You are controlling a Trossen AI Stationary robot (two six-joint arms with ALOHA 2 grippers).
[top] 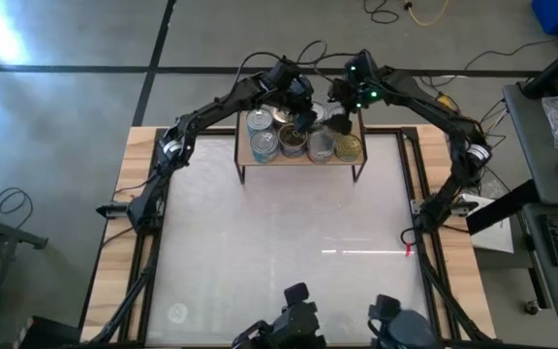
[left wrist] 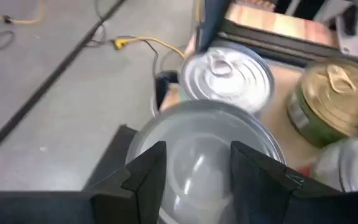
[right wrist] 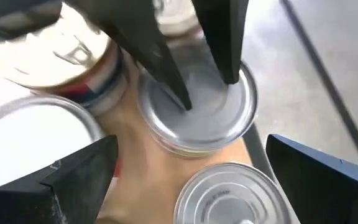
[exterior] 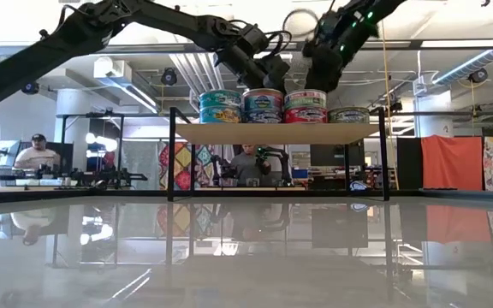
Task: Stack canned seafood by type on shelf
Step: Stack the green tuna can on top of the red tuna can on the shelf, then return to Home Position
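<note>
1. Looking level across the table, two-high stacks of tins (exterior: 264, 106) are seen on the shelf (exterior: 272, 133); from above only lids are shown.
2. The left gripper (left wrist: 194, 171) is held open just above a silver lid (left wrist: 207, 134); the right gripper (right wrist: 188, 180) is spread wide over the shelf's far edge.
3. The shelf's long axis is laid across the table (top: 279, 281); the near tabletop is left open.

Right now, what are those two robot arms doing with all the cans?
They are stacking tins on a little wooden shelf. Both arms reach over its back edge. The left gripper sits open over a silver-topped tin, both fingertips above the lid. The right gripper hovers open just above the tins. The tins stand in short stacks.
</note>
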